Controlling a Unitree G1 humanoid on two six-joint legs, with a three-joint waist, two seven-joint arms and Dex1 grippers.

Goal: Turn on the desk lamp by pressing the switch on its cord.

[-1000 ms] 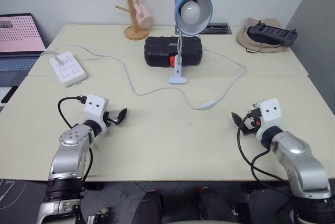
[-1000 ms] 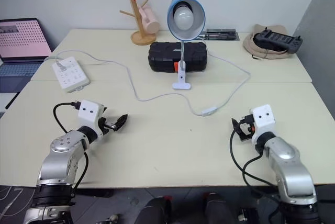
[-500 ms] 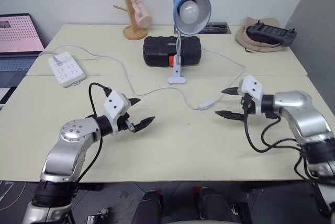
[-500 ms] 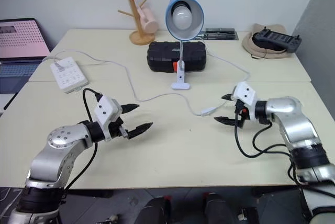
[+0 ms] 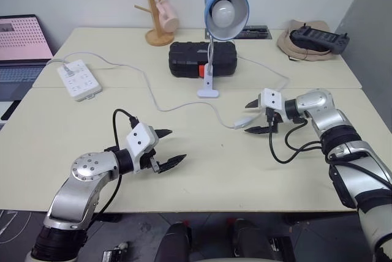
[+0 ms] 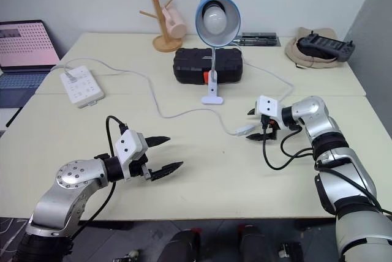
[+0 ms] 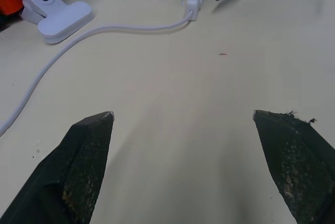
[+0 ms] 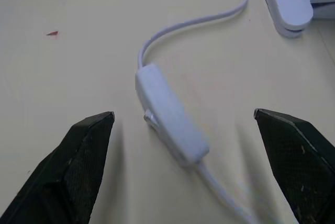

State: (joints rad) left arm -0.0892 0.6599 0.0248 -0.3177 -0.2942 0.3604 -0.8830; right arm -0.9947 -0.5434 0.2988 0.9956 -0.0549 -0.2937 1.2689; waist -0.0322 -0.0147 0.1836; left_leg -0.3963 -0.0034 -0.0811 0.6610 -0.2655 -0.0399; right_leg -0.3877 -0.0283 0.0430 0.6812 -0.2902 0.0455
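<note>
Small white switch [image 8: 170, 119] lying flat on the pale surface [image 5: 202, 170], in front of the lamp [image 5: 223, 14] and a little toward the robot's right, on the thin white cord [image 5: 153, 100] curving from the lamp's base. Right gripper [image 5: 254, 116] just beside the switch on the side away from the lamp's base, fingers [image 8: 84, 156] spread wide either side of it, not touching. Left gripper [image 5: 167, 147] well apart from the switch, nearer the front edge, over bare surface, fingers [image 7: 78, 156] also wide, holding nothing. Behind the lamp, a black case [image 5: 202, 59]; a white power strip [image 5: 78, 79] far toward the robot's left.
</note>
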